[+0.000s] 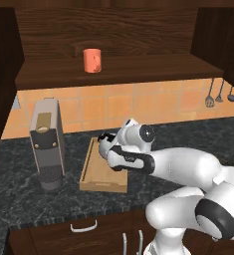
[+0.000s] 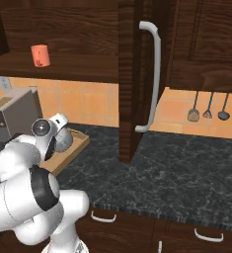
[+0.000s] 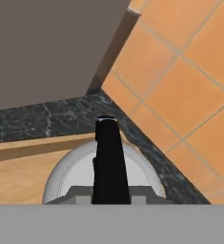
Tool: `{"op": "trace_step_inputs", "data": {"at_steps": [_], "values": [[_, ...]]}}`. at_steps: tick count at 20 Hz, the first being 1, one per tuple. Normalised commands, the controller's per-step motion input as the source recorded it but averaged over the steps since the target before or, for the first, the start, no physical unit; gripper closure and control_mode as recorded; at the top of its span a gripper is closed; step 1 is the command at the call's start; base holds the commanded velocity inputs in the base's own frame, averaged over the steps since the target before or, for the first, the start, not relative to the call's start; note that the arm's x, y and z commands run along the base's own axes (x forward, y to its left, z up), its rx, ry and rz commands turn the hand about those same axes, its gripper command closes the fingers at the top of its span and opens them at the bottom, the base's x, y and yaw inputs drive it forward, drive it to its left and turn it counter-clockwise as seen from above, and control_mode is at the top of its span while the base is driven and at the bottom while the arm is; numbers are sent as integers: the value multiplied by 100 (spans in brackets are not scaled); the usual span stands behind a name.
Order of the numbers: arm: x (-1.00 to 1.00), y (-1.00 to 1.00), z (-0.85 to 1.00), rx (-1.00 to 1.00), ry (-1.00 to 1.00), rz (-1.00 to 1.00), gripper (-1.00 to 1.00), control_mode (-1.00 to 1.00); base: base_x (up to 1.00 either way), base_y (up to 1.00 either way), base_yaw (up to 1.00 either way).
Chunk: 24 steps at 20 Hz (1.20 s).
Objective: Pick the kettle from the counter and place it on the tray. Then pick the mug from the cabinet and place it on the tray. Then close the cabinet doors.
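The silver-grey kettle (image 3: 80,171) with its black handle (image 3: 108,157) sits right under my hand, and my gripper (image 3: 111,191) is shut on that handle. From the right base view the kettle (image 2: 64,140) hangs low over the far part of the light wooden tray (image 2: 78,144); whether it touches the tray I cannot tell. My hand (image 1: 106,144) covers the kettle above the tray (image 1: 101,179). The orange-red mug (image 1: 92,60) stands upright on the shelf of the open cabinet (image 1: 113,30). An open cabinet door (image 2: 130,74) with a silver bar handle (image 2: 154,74) juts out.
A tall grey coffee machine (image 1: 48,144) stands just left of the tray on the dark speckled counter (image 1: 19,199). Kitchen utensils (image 2: 211,106) hang on the tiled wall at the right. Drawers with curved silver handles (image 1: 83,227) run below the counter edge.
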Motion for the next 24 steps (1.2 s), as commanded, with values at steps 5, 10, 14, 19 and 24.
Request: {"op": "trace_step_inputs", "data": {"at_steps": [5, 10, 14, 19, 24], "values": [[65, 3, -17, -12, 22, 0, 100, -100, 0, 0, 0], [43, 5, -6, -3, 7, 2, 100, -100, 0, 0, 0], [8, 2, -8, -5, 1, 5, 100, -100, 0, 0, 0], [-6, 0, -17, -12, 6, 4, -100, -100, 0, 0, 0], [-12, -1, -1, -1, 0, 1, -100, -100, 0, 0, 0]]}}
